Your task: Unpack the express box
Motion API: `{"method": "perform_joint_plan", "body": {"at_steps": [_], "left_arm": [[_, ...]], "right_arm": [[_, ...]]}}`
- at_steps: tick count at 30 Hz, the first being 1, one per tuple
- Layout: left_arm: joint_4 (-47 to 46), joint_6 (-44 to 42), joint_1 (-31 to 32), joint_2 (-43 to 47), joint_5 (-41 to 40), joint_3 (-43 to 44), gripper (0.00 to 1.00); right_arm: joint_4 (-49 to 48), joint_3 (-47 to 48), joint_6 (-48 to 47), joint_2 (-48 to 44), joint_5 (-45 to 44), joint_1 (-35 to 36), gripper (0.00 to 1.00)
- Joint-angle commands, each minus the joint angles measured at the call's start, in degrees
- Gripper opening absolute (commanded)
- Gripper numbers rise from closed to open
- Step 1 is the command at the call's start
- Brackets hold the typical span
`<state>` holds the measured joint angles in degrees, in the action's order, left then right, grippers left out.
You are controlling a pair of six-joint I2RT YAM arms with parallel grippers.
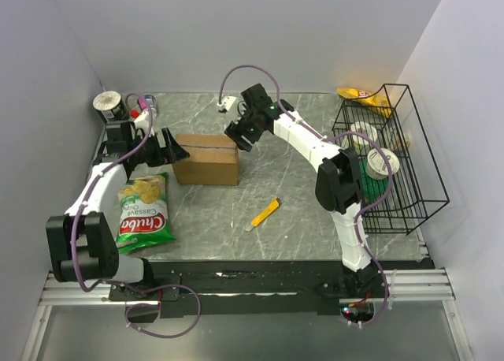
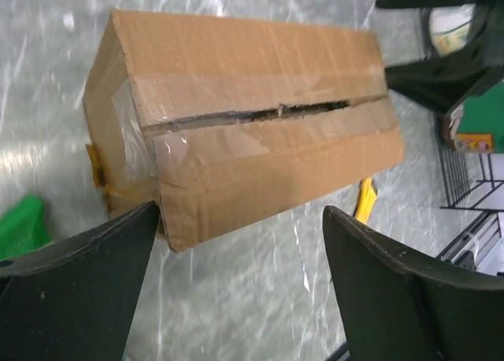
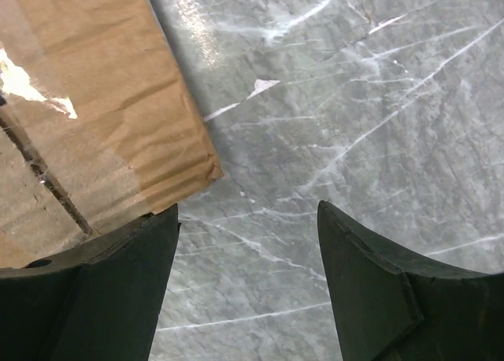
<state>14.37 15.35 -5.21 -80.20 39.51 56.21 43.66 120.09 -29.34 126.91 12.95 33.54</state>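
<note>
- The express box (image 1: 206,158) is showing plain brown cardboard, with glossy clear tape shining along its seam.
- The table (image 1: 299,211) is wearing grey marble streaked with thin white veins.
- At eight o'clock from the box, the chips bag (image 1: 143,211) is glowing green, with red-and-white lettering and pale yellow chips pictured.
- At four o'clock, the cutter (image 1: 264,213) is looking bright yellow.
- At three o'clock, the wire rack (image 1: 426,140) is standing out black.
- The right arm (image 1: 307,140) is showing white shells and black joints, under a purple cable (image 1: 246,68).

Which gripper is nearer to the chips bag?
Left. The left gripper is just beyond the bag, at the box left end; the right gripper is at its other end.
</note>
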Motion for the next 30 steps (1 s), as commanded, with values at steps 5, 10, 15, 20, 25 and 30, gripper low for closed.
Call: {"method": "perform_joint_plan", "body": {"at_steps": [5,10,15,20,25,30], "left_arm": [[13.1,-6.5,-2.3,8.4,-9.7,2.4,0.98],[18.4,-6.6,-3.0,12.6,-9.4,4.8,0.97],[18.6,-8.8,-3.0,16.0,-11.5,8.0,0.99],[16.8,-16.8,-3.0,18.1,-14.4,7.3,0.99],[17.0,-18.7,-3.0,19.8,-14.9,7.3,0.99],[17.7,-17.8,-3.0,20.3,-13.8,8.4,0.98]], "right_arm": [[0.4,-11.3,0.9,-11.4,9.7,-7.2,0.79],[0.4,-34.7,-19.7,-26.5,22.5,-13.2,0.75],[0.6,-49.2,-38.0,-34.6,26.3,-10.4,0.73],[-8.9,-58.2,-42.0,-36.4,22.6,-3.7,0.78],[-16.5,-63.1,-46.0,-35.5,20.3,-0.1,0.72],[-17.1,-63.3,-48.1,-32.6,18.7,0.3,0.67]]}}
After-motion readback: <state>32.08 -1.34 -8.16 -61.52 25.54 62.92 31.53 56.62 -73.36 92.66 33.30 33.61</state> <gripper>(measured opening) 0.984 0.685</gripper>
